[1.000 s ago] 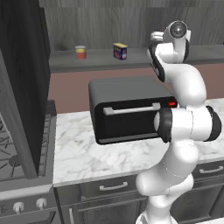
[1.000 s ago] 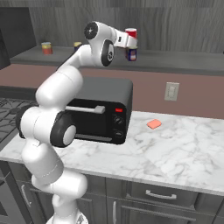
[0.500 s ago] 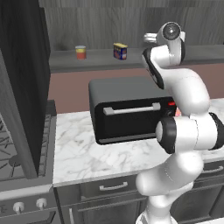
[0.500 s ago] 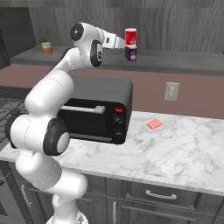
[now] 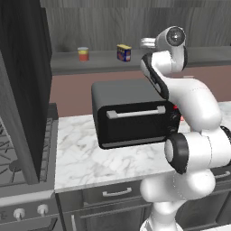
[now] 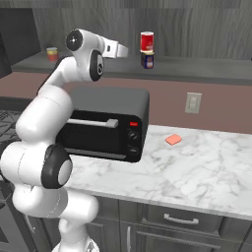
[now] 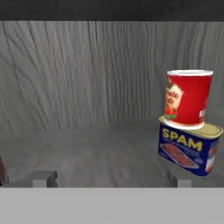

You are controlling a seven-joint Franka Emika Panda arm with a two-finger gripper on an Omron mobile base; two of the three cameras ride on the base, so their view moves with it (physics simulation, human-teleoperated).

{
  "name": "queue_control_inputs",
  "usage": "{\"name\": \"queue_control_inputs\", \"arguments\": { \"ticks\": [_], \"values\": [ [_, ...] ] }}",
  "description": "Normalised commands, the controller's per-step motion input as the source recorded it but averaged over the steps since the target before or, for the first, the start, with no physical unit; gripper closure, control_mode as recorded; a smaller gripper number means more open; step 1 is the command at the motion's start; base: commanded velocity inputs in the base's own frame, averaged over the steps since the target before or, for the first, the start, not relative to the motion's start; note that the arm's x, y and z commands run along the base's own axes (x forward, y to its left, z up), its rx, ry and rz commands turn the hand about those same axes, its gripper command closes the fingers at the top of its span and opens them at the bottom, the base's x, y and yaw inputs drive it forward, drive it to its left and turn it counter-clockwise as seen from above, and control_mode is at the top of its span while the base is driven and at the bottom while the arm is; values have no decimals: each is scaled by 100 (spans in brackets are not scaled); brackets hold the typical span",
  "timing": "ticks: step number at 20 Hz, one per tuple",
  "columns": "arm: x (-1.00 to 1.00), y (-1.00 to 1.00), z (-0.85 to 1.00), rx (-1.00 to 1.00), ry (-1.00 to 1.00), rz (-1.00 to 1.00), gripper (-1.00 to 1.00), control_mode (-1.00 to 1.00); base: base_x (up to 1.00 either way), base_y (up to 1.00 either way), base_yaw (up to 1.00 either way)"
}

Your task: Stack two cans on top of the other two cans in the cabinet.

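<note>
We list a black toaster oven [image 5: 131,116] with silver handle on the white marble counter [image 6: 197,167]; a small orange-pink block [image 6: 173,140] lying on that counter; a wall outlet [image 6: 193,103] above it; a stove [image 5: 18,180] with knobs beside the counter.

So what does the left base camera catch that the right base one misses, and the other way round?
Left base view's own: a lone blue can on the cabinet ledge, and a stove beside a tall black panel.
Right base view's own: the red can stacked on a second blue can, a wall socket, and a small pink thing on the counter.
Shared: the black oven, the short orange-red can, the marble counter and the white arm.
</note>
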Motion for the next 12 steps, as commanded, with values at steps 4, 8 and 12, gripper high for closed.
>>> {"name": "queue_control_inputs", "arguments": {
  "ticks": [4, 8, 12],
  "values": [
    [-18, 22, -1, 0, 1, 17, -100, -100, 0, 0, 0],
    [-16, 17, 0, 1, 3, 17, -100, -100, 0, 0, 0],
    [-5, 21, 0, 1, 4, 15, -100, -100, 0, 0, 0]
  ]
}}
